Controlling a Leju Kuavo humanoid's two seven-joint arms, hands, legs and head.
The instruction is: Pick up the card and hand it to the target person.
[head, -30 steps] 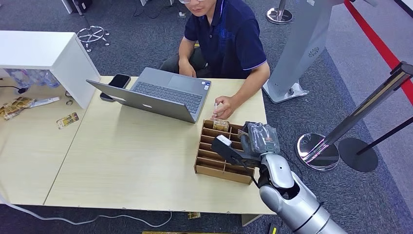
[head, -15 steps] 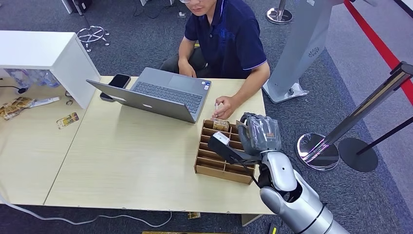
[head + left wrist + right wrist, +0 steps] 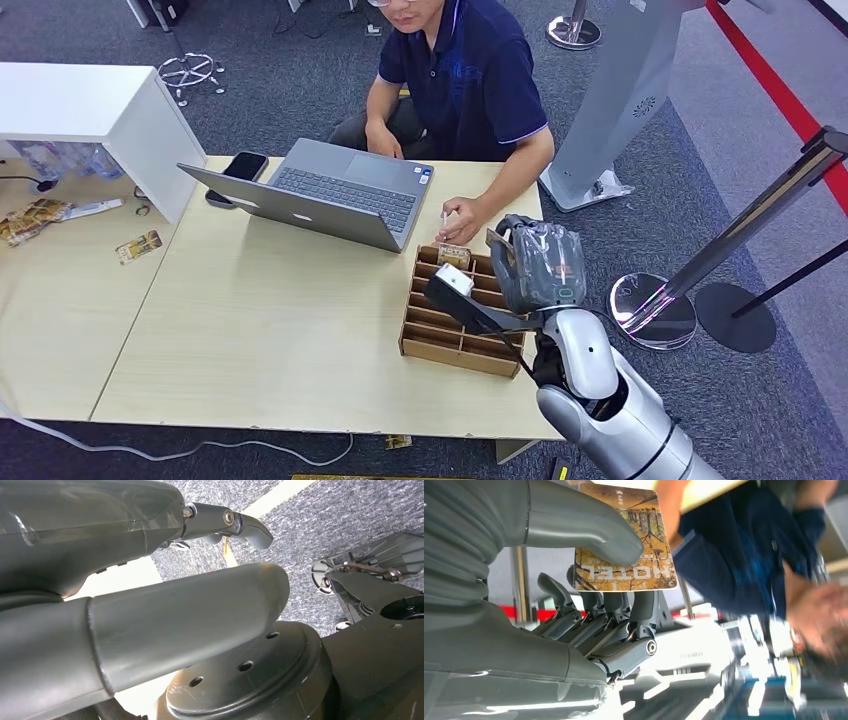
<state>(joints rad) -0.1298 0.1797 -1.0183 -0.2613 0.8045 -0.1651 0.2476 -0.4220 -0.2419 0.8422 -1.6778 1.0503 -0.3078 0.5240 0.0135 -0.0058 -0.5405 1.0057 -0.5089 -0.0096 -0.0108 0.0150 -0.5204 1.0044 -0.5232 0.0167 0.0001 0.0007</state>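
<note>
Right wrist view: ribbed grey right hand (image 3: 574,580) pinches glossy rectangular card (image 3: 634,565).

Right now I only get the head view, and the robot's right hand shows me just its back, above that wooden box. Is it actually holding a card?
Observer: Yes. In the right wrist view, the right hand pinches a card between thumb and fingers.
Operator: What is on the card?
Observer: The word HOTEL, printed over a picture of trees in autumn colours.
Operator: And the other hand?
Observer: In the left wrist view, the left hand hangs above the grey carpet and holds nothing.
</note>
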